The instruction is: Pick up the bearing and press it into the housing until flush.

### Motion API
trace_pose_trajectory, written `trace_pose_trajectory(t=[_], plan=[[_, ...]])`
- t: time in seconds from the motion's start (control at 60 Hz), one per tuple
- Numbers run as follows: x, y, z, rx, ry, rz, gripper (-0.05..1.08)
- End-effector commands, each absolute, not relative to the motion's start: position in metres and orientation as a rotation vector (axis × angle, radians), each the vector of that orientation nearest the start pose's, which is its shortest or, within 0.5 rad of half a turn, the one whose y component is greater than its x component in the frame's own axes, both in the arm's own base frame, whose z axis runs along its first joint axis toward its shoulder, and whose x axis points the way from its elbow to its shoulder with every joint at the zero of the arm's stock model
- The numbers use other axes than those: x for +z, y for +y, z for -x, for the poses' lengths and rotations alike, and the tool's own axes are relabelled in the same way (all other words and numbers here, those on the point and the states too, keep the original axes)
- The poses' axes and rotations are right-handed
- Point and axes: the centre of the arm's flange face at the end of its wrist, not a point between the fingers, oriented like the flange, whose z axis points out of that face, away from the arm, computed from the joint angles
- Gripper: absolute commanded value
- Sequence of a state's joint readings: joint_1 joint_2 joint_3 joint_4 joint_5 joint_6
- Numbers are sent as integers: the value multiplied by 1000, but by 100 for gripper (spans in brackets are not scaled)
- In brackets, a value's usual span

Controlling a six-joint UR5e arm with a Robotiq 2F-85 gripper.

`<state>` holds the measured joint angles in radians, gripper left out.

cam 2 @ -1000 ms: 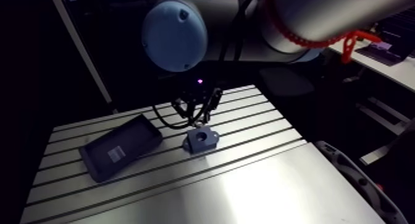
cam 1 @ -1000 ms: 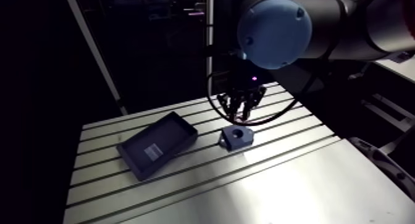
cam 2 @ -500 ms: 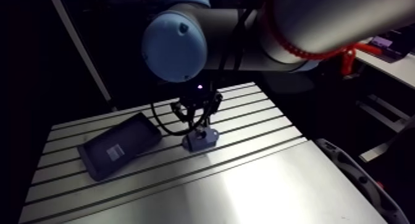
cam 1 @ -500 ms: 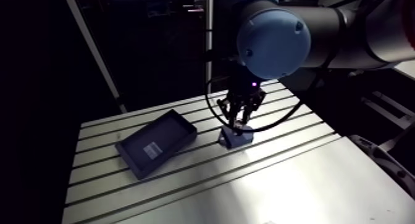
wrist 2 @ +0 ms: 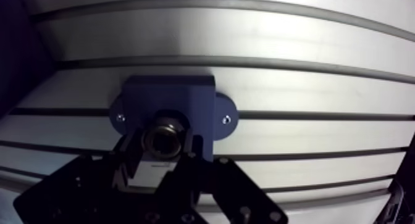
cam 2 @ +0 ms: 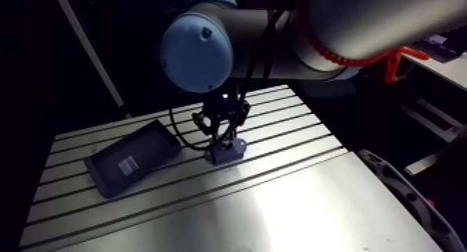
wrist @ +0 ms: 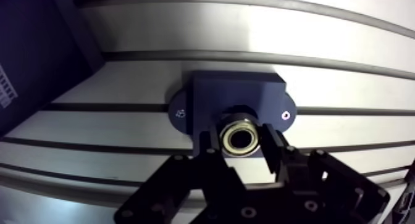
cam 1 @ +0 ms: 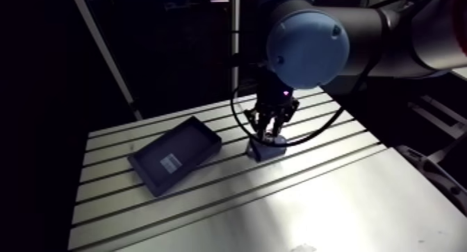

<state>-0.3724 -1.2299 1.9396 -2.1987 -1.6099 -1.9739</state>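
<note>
I have the bearing (wrist: pixel 239 135) pinched between my jaws, one pad on either side of its outer ring. It sits directly over the bore of the housing (wrist: pixel 238 94). The ring hides the opening, so I cannot tell whether its lower edge has entered the bore.

I judge the pick done and the seating to be the step in hand. The next move calls for a straight push down, square to the housing's top face. Then I should release, so my pads do not foul the block before the ring is flush.

The housing lies flat on the slotted bench (wrist: pixel 247 35), across one of its grooves. Its only neighbour is a dark tray (cam 1: pixel 174 157), well apart from the housing, so there is room to work.
</note>
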Motion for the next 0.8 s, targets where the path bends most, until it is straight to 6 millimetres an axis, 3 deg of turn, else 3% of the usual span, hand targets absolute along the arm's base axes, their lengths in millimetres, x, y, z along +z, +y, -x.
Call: trace_pose_trajectory(t=[0.017,0.8], plan=[[195,74,543,6,3048,50,75],[186,73,543,-3,3033,46,75]])
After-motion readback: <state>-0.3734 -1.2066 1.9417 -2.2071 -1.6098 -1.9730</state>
